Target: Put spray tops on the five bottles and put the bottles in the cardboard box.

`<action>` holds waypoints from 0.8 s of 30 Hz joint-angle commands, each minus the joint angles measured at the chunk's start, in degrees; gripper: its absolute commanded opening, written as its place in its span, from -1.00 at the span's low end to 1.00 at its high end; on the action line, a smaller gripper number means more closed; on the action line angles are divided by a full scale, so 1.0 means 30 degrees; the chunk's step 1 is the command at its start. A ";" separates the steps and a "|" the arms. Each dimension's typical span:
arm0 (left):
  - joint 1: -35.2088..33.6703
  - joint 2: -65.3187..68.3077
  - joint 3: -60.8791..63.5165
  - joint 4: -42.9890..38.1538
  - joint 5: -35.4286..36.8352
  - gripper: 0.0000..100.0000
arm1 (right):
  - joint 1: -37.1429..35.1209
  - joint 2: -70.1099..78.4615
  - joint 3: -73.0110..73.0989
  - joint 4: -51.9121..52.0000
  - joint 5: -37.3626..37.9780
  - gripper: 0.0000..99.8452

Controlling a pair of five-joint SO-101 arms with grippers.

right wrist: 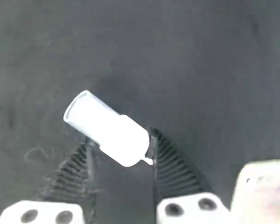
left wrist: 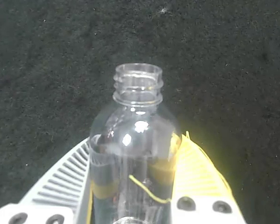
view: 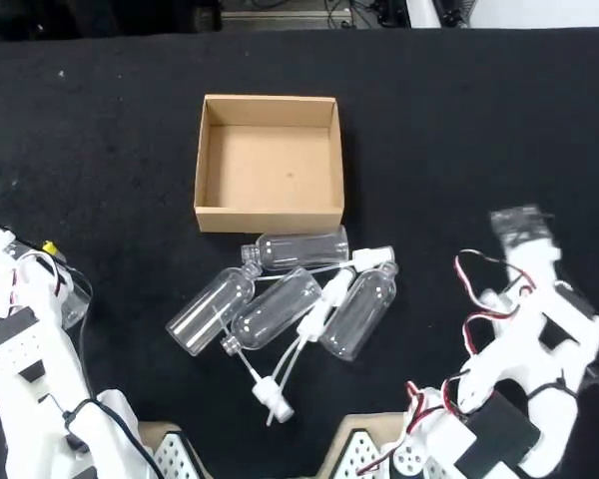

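My left gripper (left wrist: 135,186) is shut on a clear, uncapped bottle (left wrist: 137,135), whose open neck points away from the wrist. In the high view this gripper (view: 60,289) sits at the table's left edge. My right gripper (right wrist: 121,156) is shut on a white spray top (right wrist: 109,128). In the high view it (view: 521,228) hovers at the right side of the table. The open cardboard box (view: 200,160) stands in the middle with nothing in it. Several clear bottles (view: 275,307) lie in a heap just in front of it, with loose spray tops (view: 275,394) and their dip tubes among them.
The table is covered by a black cloth (view: 459,130). Both arm bases stand at the near edge, and red and white cables (view: 474,319) loop beside the right arm. Equipment and cables line the far edge.
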 commanded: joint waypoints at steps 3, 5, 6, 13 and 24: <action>0.0103 -0.0645 -0.0308 -0.0322 -0.0029 -0.85 | 0.0469 0.0132 -0.1861 0.3165 -0.0440 -0.61; 0.0103 -0.0645 -0.0308 -0.0293 -0.0029 -0.85 | 0.0000 0.0132 -0.2037 0.3165 0.1377 -0.55; 0.0103 -0.0645 -0.0308 -0.0293 -0.0029 -0.85 | -0.0117 0.0132 -0.2154 0.3165 0.2637 -0.55; 0.0073 -0.0645 -0.0308 -0.0264 -0.0029 -0.85 | -0.0176 0.0132 -0.2095 0.3165 1.0989 -0.55; 0.0073 -0.0645 -0.0308 -0.0264 -0.0029 -0.85 | -0.1055 0.0132 0.0689 0.0469 0.8850 -0.69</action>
